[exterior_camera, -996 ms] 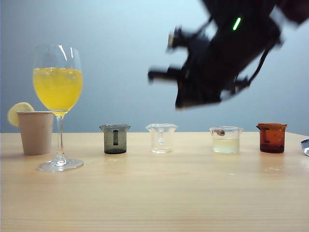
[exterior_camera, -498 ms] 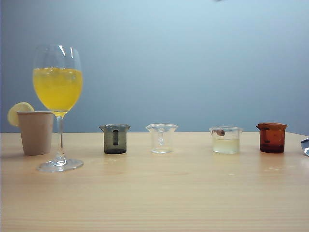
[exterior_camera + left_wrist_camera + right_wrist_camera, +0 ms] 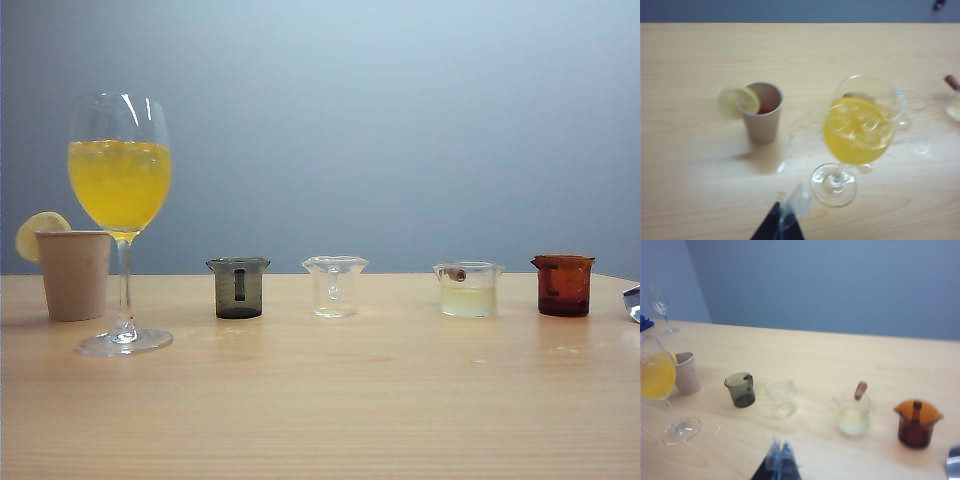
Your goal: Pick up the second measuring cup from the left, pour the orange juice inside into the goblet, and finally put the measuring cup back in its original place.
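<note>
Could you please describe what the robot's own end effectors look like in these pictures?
Only the tips show, in the wrist views. The left end effector has dark, near-black fingers tapering to a point, with a pale translucent covering. The right end effector is similar, dark with bluish-grey blurred tips. The exterior view shows neither arm.

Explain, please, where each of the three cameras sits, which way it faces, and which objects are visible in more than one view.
Exterior view: low at table height, facing the row of cups and the blue wall; no arm shows.
Left wrist view: above the table, looking down at the goblet and paper cup; left hand, tips together.
Right wrist view: raised, looking down the row, small clear cup in the middle; right hand shut and empty.
Shared: goblet and paper cup appear in all three.
</note>
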Tool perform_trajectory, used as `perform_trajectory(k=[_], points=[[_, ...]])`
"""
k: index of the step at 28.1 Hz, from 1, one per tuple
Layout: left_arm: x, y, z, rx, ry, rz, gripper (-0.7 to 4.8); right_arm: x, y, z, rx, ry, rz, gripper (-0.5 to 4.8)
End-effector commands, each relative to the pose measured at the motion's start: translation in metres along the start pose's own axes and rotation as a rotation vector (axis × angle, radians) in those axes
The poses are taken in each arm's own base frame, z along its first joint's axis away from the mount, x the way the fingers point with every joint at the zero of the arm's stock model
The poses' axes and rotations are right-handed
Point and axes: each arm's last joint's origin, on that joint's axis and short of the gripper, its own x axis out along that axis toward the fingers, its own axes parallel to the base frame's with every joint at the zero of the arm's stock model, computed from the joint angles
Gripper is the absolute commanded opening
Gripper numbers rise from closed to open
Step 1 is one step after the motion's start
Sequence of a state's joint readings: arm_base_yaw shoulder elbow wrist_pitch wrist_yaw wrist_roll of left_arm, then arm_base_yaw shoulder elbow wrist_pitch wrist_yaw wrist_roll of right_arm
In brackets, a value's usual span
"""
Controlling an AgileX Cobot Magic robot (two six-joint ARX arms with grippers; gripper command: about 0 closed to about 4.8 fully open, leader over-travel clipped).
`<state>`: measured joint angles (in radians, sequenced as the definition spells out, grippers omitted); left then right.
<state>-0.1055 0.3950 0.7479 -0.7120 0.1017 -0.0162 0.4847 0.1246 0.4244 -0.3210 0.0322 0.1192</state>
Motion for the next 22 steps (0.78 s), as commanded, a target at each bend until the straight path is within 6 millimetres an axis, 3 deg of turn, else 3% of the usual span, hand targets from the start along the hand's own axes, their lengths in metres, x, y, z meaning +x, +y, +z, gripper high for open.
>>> perform_trajectory(k=[1,5,11,17,20,22], points=[[-0.002,0.002,-0.015,-0.008,-0.023,0.030,-0.05,0.002,-0.003,-0.012,0.026,0.009,-0.060,-0.07],[0.005,0.005,-0.042,-0.014,-0.018,0.047,-0.04,0.008,-0.007,-0.030,-0.016,0.041,-0.114,-0.07],[0.019,0.008,-0.066,-0.008,-0.122,0.067,-0.04,0.016,-0.009,-0.046,-0.009,0.026,-0.117,-0.07],[0.040,0.012,-0.109,-0.017,-0.074,0.068,-0.04,0.023,-0.012,-0.070,-0.002,0.072,-0.152,-0.06],[0.058,0.015,-0.142,-0.030,0.018,0.068,-0.04,0.030,-0.018,-0.090,0.032,0.057,-0.188,-0.06],[0.064,0.016,-0.148,-0.036,0.002,0.068,-0.04,0.032,-0.024,-0.098,0.036,0.032,-0.228,-0.05]])
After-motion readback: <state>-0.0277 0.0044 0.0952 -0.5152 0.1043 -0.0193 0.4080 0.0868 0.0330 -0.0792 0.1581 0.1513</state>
